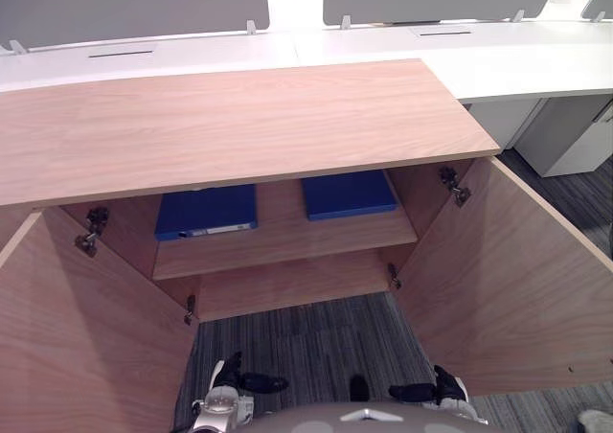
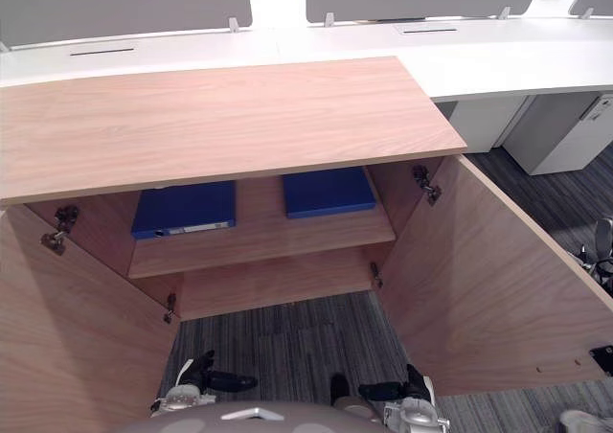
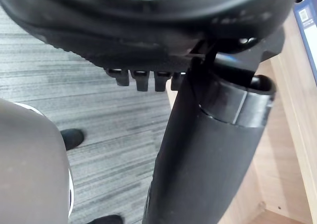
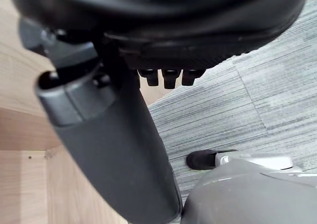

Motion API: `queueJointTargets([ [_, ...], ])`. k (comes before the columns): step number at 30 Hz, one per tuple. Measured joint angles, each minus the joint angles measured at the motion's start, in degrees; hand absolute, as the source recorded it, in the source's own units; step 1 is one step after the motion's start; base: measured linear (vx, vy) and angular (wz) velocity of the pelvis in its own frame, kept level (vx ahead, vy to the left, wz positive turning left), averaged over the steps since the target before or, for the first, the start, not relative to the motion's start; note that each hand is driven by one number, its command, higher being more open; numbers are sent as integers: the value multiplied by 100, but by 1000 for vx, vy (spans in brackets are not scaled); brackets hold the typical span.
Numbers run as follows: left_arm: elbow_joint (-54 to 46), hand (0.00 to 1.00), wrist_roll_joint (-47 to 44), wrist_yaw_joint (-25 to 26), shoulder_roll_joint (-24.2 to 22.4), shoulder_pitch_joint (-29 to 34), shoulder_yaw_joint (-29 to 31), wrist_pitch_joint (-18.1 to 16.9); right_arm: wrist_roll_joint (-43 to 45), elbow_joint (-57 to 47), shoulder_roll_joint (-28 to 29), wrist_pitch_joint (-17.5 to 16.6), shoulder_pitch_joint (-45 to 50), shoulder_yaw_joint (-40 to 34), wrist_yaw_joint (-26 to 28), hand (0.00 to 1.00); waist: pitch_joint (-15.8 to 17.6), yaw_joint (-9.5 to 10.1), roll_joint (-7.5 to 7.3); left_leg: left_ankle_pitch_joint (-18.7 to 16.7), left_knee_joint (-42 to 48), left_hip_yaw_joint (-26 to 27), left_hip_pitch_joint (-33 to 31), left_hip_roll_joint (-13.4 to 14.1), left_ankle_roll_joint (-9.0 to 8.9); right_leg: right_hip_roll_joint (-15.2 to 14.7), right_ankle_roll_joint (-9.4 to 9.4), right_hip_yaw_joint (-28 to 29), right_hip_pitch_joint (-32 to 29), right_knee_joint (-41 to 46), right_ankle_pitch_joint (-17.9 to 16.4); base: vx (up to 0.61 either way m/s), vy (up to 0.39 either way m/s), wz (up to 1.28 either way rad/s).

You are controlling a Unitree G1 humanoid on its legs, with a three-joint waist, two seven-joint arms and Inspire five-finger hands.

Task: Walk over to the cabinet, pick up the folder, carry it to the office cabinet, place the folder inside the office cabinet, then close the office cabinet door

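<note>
cabinet (image 1: 239, 126) in wood, left door (image 1: 77, 337) and right door (image 1: 498, 280) swung wide. shelf (image 1: 283, 237) carries two blue folders lying flat and apart: left folder (image 1: 206, 211), right folder (image 1: 348, 193). left hand (image 1: 251, 383) and right hand (image 1: 414, 392) low over carpet (image 1: 316, 342), fingers relaxed, empty.

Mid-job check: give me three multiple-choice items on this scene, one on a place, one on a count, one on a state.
1. Where do the blue folders lie? A on the white desk; B on the shelf inside the cabinet; C on the floor.
2. How many folders are there? A one; B two; C three.
3. The cabinet's doors are: A both open; B both shut; C one open, one shut.
Answers: 1 B, both lie flat on the shelf under the top. 2 B, one at the left, one at the right. 3 A, both stand swung out toward the robot.
</note>
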Motion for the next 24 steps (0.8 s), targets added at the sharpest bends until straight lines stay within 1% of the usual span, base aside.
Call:
queueJointTargets([
  [4, 0, 100, 0, -4, -2, 0, -2, 0, -64, 82, -55, -5, -30, 162, -21, 100, 2, -1, 2, -5, -8, -8, 1, 2, 7, 2, 13, -6, -1, 0, -15, 0, 0, 0],
  [14, 0, 100, -2, 0, -1, -1, -9, -1, -181, 182, -60, -2, -85, 160, -32, 100, 7, -4, -6, -15, -4, -48, 10, -13, 49, -11, 32, -44, 45, 15, -42, 2, 5, 2],
  [20, 0, 100, -37, 45, -2, -19, -10, -22, -256, 219, -56, -1, -96, 160, -40, 100, 21, -17, -29, -14, 52, -195, 6, -22, 51, -42, 32, -196, 123, 0, -72, -35, 14, 13],
  [24, -4, 100, -144, 201, -3, -12, -8, -42, -289, 235, -50, 8, -83, 158, -73, 100, 23, -31, -31, -13, 57, -333, 9, -22, 52, -52, 31, -322, 198, -1, -115, -12, 6, 15],
])
